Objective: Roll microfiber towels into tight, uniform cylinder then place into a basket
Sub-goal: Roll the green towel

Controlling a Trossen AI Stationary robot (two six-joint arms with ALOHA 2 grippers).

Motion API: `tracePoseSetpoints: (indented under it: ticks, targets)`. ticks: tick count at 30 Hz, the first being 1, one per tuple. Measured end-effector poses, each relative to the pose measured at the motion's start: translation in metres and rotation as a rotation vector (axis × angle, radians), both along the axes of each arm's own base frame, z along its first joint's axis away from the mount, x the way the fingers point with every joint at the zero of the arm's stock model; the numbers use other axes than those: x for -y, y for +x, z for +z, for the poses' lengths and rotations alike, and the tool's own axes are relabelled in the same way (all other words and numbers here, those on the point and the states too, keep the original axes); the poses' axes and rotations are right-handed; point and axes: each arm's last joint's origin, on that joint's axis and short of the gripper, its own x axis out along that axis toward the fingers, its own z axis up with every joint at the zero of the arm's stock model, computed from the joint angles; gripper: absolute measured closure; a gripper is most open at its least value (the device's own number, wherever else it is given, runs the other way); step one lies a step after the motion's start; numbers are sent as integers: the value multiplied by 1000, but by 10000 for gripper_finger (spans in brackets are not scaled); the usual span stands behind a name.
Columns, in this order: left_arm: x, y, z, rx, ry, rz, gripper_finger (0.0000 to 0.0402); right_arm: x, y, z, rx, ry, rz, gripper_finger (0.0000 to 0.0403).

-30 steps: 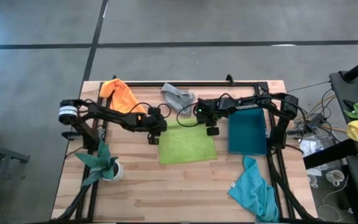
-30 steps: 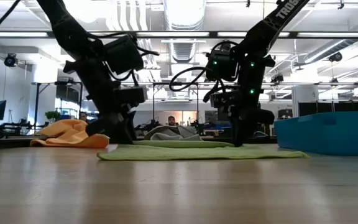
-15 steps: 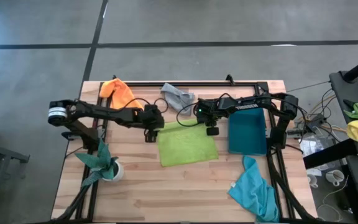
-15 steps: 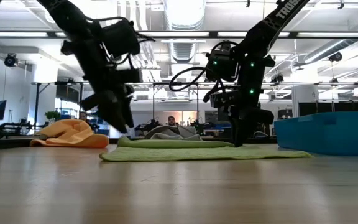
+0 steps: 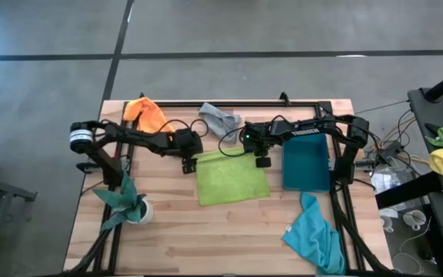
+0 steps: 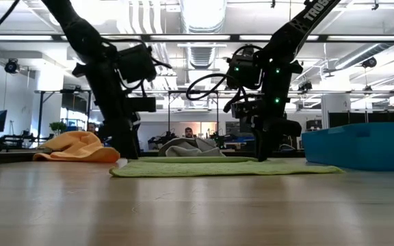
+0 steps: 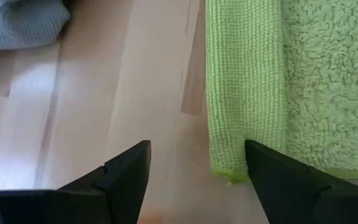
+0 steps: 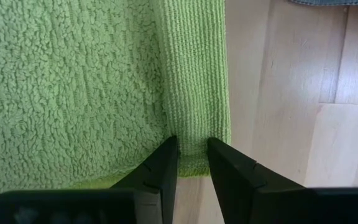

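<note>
The lime green towel [image 5: 233,178] lies spread on the table's middle, with its far edge folded over into a narrow strip [image 7: 246,87]. My right gripper [image 8: 192,142] is shut on the strip's right end. My left gripper [image 7: 196,146] stands open at the strip's left end [image 7: 227,169]; one finger is over bare wood and the other over the towel. The orange towel [image 5: 149,115] and the grey towel [image 5: 220,119] lie bunched near the far edge. The turquoise towel [image 5: 314,235] lies crumpled at the near right. The teal basket [image 5: 306,183] stands right of the lime towel. My right gripper pinches the right end of the folded-over strip [image 8: 193,127] between its two fingers, over the fold's layers. The fingers come steeply from above and lie along the strip. The towel lies flat on the table. Whether my left gripper touches the towel, I cannot tell.
A leafy plant in a white pot [image 5: 131,205] stands at the near left. A black frame rail [image 5: 237,103] runs along the far edge. Bare wood lies in front of the lime towel.
My left gripper has opened and let go of the strip's left end. It tipped and swung a little toward the table's left edge, then came back down beside that end. The lime towel has stayed flat, and my right gripper has kept still.
</note>
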Motion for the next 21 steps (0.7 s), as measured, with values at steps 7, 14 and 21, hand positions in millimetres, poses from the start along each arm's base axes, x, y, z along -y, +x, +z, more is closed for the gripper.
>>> tracePoseSetpoints:
  ticks: [7,14,21]
  targets:
    - [0,-2,3,7,5,-7,153,1,3,8,0,6,10,314]
    - [0,-2,3,5,5,-7,153,5,11,31,35,61,54,297]
    - [1,-3,2,0,6,-6,153,28,12,40,127,155,-37,246]
